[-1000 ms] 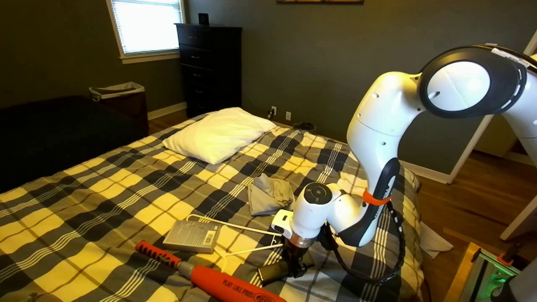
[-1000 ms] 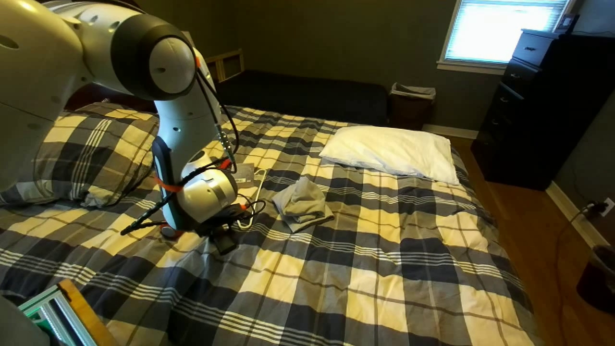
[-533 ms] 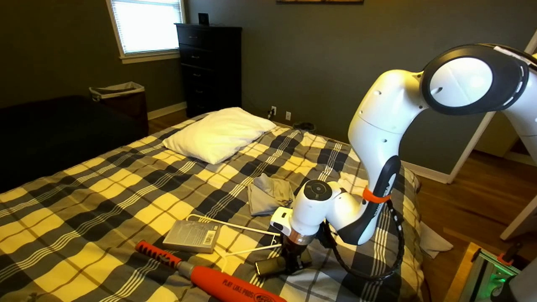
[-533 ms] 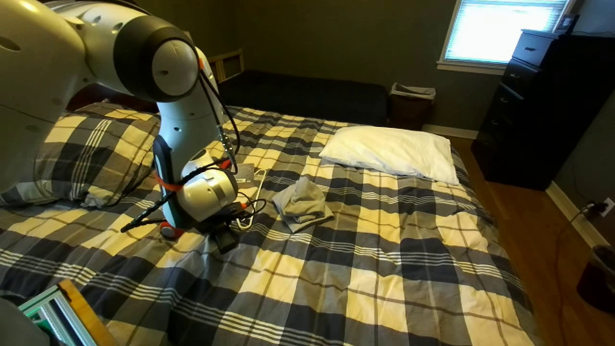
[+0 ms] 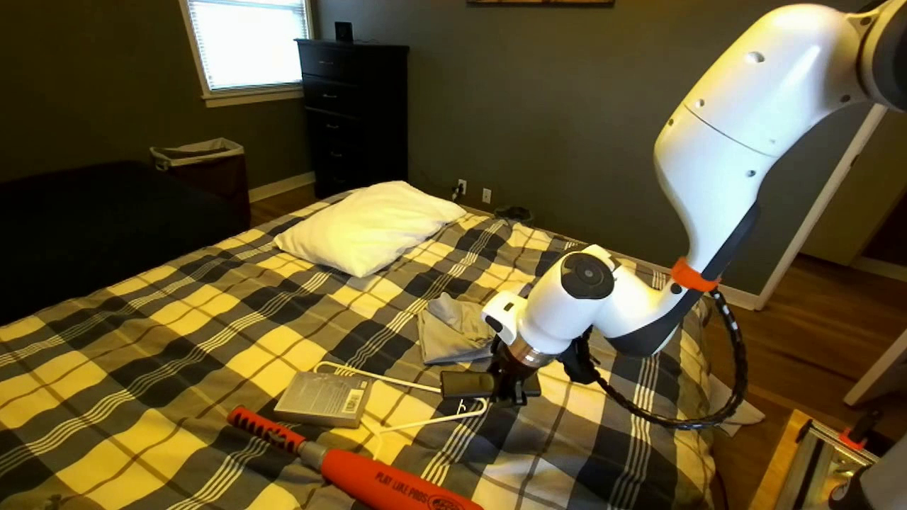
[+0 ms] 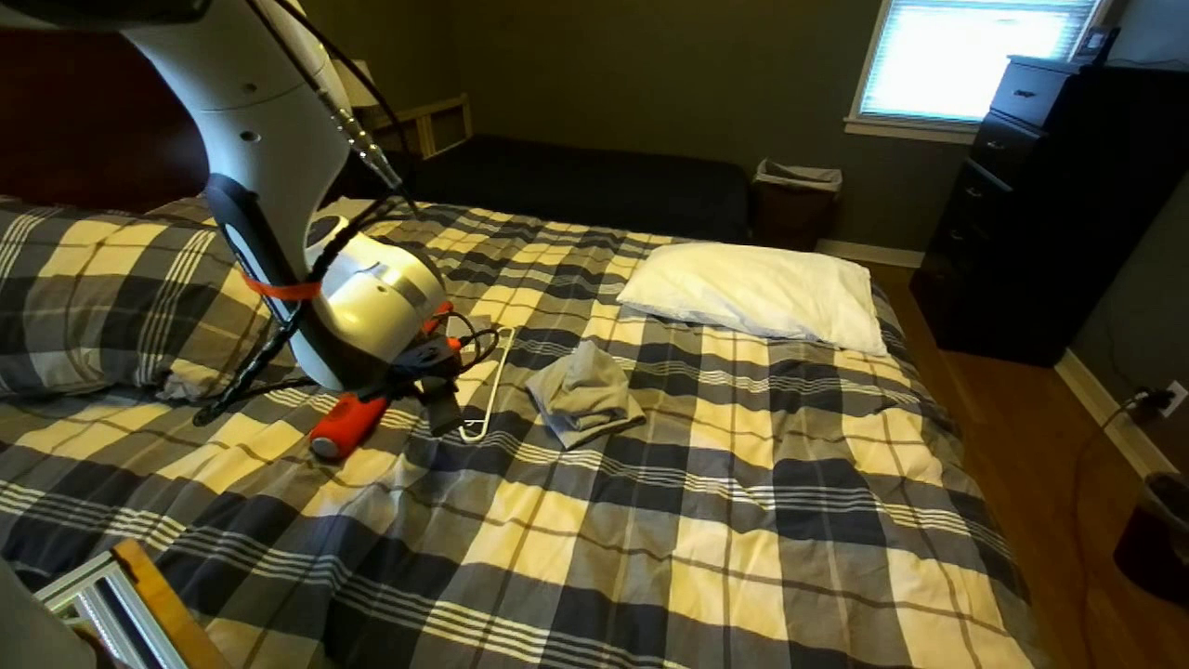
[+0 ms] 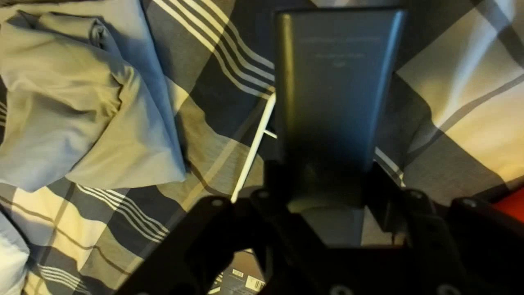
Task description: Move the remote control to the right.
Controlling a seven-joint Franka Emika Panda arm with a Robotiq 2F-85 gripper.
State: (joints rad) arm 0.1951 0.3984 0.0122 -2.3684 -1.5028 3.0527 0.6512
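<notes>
Wrist view: the end effector is narrowed onto the dark remote control, a finger along each long edge, with one end reaching past the fingertips. Since half a second ago the remote control has come up in both exterior views, leaving its spot near the red bat; now it blocks part of the white hanger from the wrist camera and hangs near the grey cloth. That reads as a lift off the plaid bed that serves as tabletop, so I judge the grasp done and the carry to the right barely begun; whose right is meant cannot be settled. Contact with the hanger looks unlikely. As for containers, a brown hamper stands in the background with a pale liner over its rim, its contents hidden; a dark wastebasket shows at the far right in an exterior view, its inside too dark to read.
</notes>
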